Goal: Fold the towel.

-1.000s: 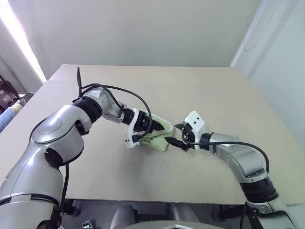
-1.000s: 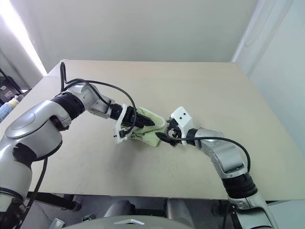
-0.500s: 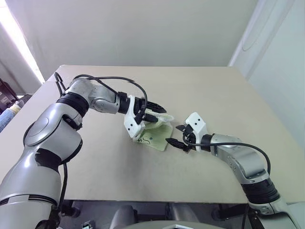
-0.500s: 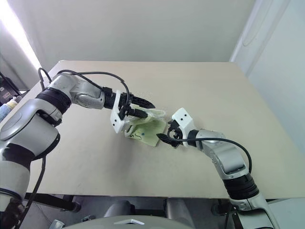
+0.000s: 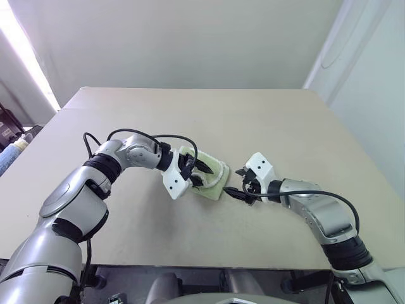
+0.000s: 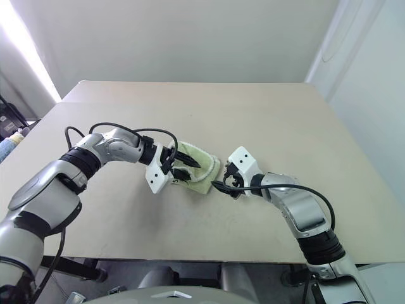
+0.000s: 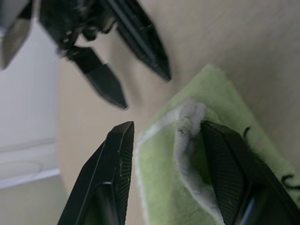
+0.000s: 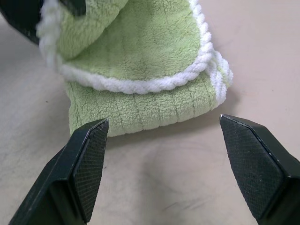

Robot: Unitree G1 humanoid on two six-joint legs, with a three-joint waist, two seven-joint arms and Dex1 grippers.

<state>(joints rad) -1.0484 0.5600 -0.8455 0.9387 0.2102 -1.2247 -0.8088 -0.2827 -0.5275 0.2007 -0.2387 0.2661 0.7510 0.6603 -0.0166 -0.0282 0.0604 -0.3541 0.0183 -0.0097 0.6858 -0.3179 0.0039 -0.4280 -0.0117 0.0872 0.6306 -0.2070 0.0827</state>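
two arms met near the middle of the bench (image 5: 285, 114) in the left eye view. the towel (image 5: 212, 179) lay folded there, a small green pad flat on the surface. the left hand (image 5: 197, 173) reached in from the left with its fingers spread over the towel's top, one finger above the fold and one lower against the cloth; whether it pinched a layer could not be told. the right hand (image 5: 238, 183) sat just beside the towel's right edge, fingers apart and pointing at it, not touching.

the right eye view showed the same: towel (image 6: 201, 171) between the two hands, a dark stitched mark showing at its left end by the left hand.

the left wrist view had the left hand's fingers (image 7: 112, 178) half open astride a raised, white-edged fold of the towel (image 7: 164, 187), with the right hand's black fingers beyond it over bare bench.

the right wrist view showed the right hand's fingers (image 8: 84, 164) wide, with nothing between them, framing the towel's (image 8: 140, 70) near edge, its layers stacked with whitish edging.
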